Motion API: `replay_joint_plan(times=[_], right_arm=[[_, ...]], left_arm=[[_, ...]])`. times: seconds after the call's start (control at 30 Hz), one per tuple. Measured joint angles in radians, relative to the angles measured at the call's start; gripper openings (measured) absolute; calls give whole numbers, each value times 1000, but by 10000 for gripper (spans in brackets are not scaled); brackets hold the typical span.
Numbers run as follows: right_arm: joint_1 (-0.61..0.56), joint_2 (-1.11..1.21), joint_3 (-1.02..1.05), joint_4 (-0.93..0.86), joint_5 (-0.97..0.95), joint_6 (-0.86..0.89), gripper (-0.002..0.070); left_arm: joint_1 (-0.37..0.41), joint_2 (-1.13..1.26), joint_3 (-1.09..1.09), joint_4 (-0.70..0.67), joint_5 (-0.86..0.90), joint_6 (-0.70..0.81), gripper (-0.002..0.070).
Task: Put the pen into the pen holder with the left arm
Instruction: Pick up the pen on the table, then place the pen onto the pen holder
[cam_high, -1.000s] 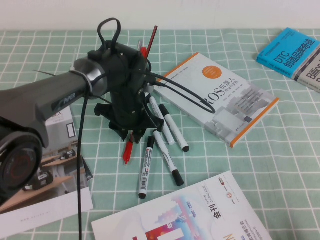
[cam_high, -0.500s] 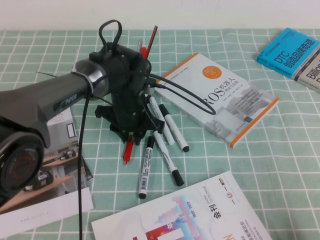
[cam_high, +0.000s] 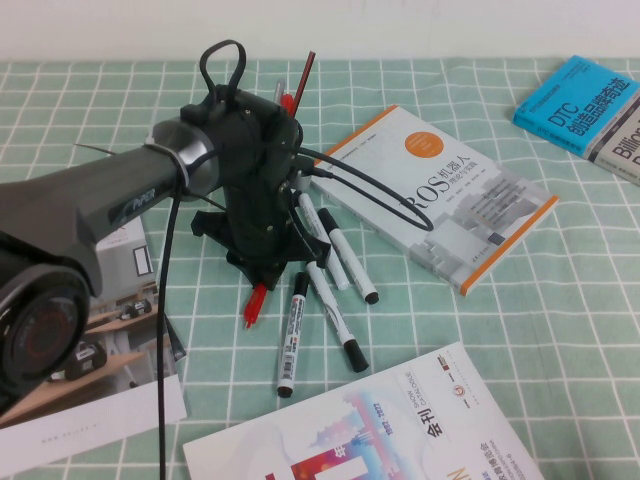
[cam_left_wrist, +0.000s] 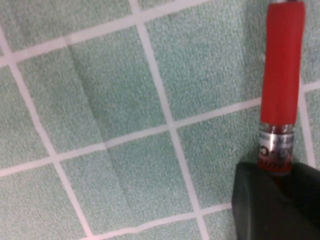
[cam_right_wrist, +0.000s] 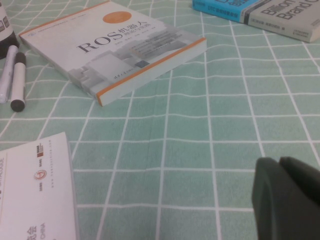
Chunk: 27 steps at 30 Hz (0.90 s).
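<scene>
My left gripper (cam_high: 266, 272) stands over the markers in the middle of the table and is shut on the red pen (cam_high: 255, 304), whose free end points to the front along the cloth. In the left wrist view the pen's red barrel (cam_left_wrist: 282, 70) runs out from the black gripper (cam_left_wrist: 278, 176) over the green checked cloth. The pen holder is mostly hidden behind the left arm; only a dark-red pencil (cam_high: 303, 78) and red tops stick up past it, and a sliver of the holder (cam_right_wrist: 3, 22) shows in the right wrist view. My right gripper (cam_right_wrist: 286, 197) is shut and empty, over the cloth.
Several white markers with black caps (cam_high: 335, 315) lie just right of the pen. A white ROS book (cam_high: 430, 195) lies to the right, blue books (cam_high: 585, 105) at the far right, and magazines at the near left (cam_high: 100, 370) and near front (cam_high: 400, 430).
My left gripper has just closed on the red pen. The markers and books have not moved.
</scene>
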Motion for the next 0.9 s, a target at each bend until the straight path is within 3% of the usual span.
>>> replay_joint_plan(times=[0.33, 0.63, 0.9], right_arm=[[0, 0, 0, 0, 0, 0, -22], [0, 0, 0, 0, 0, 0, -22], [0, 0, 0, 0, 0, 0, -22]], left_arm=[[0, -12, -5, -6, 57, 59, 80], [-8, -159, 0, -160, 84, 199, 80], [-18, -363, 157, -200, -267, 292, 80]])
